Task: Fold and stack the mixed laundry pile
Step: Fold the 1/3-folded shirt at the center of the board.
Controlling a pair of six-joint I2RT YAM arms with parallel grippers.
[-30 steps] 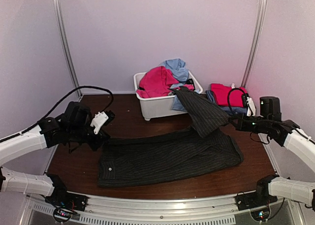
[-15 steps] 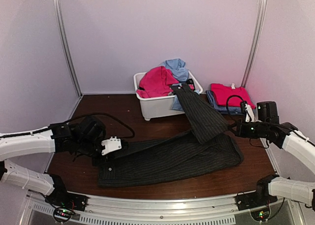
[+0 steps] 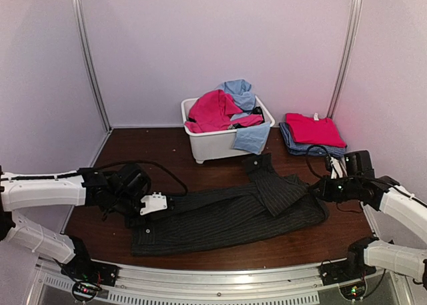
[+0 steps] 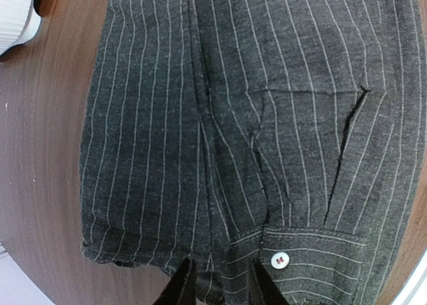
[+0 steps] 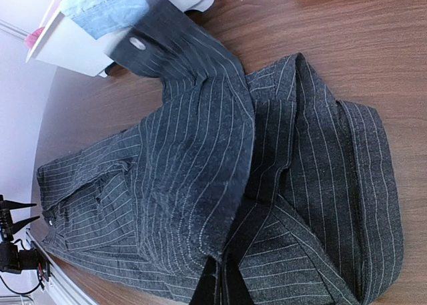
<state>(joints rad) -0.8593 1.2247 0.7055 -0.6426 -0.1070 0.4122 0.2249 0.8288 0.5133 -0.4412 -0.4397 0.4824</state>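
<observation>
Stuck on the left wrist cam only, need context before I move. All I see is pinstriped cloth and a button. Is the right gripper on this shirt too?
Observer: Yes. The right gripper is shut on a fold of the pinstriped shirt at its right end.
Operator: Any of it hanging on the tub?
Observer: No. It lies on the table; its cuff ends by the white tub, near the front right corner.
Operator: Anything folded yet?
Observer: A pink top sits folded on a blue checked one, right of the tub.
</observation>
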